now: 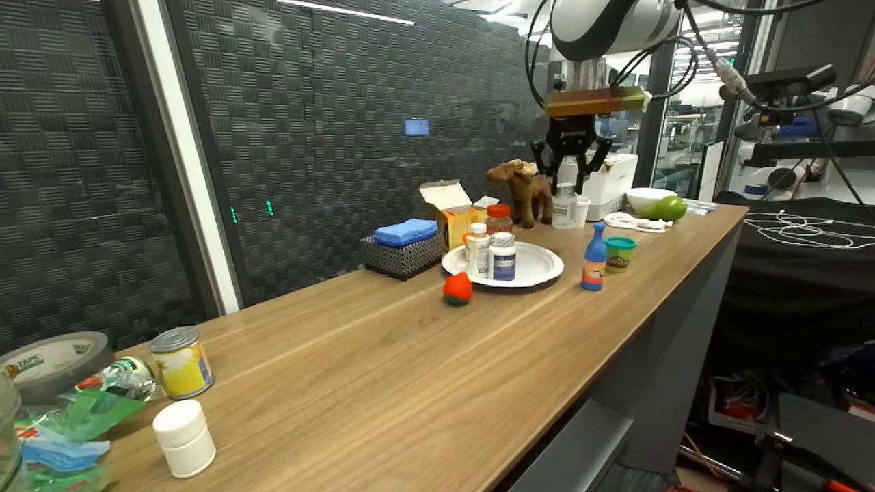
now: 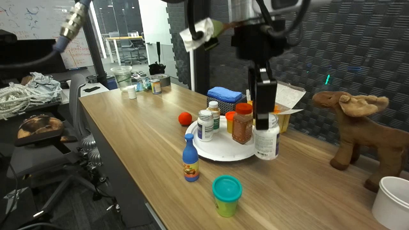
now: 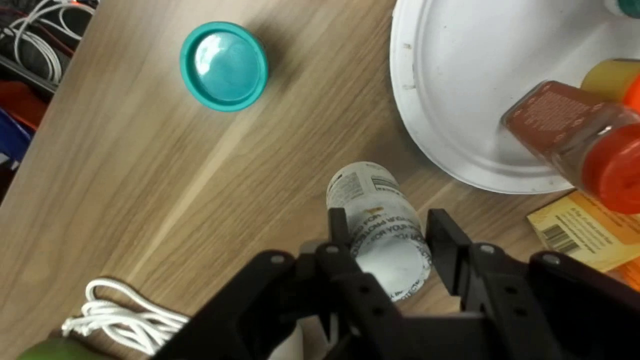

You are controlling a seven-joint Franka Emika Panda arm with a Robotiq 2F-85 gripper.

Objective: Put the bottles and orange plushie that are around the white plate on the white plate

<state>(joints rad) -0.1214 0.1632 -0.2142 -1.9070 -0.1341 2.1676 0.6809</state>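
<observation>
A wood-grain bench (image 1: 369,342) stretches before dark textured panels (image 1: 362,137), a white plate (image 1: 540,265) resting near its middle. From left in an exterior view, a roll of tape (image 1: 61,372), a yellow-labeled can (image 1: 182,365) and a squat white jar (image 1: 184,439) stand on the plate's left, well apart from it. A blue pad (image 1: 407,233) rests on a patterned box (image 1: 403,256) at the plate's left rear, and the orange plushie (image 1: 457,288) sits on the bench just beside the plate's left front edge. An open yellow box (image 1: 459,224) stands behind the plate. On the plate, a slim bottle (image 1: 478,254) and a purple-labeled bottle (image 1: 503,261) stand upright with a red-lidded jar (image 1: 499,220) and, visible in an exterior view, an orange-lidded tub (image 2: 229,124). A brown toy moose (image 1: 525,193) stands behind the plate. At the plate's right rear, just outside the rim, the robot's claw (image 3: 386,225) grasps an upright white bottle (image 1: 564,210) by its capped end, clasping it from both sides; whether the base touches the bench cannot be told. Right of the plate, a blue bottle (image 1: 594,260) stands on the bench near the rim, with a teal-lidded tub (image 1: 619,255) farther out. Well right of the plate are white cord (image 1: 636,223), a white bowl (image 1: 644,198) and a green fruit-shaped item (image 1: 668,209).
</observation>
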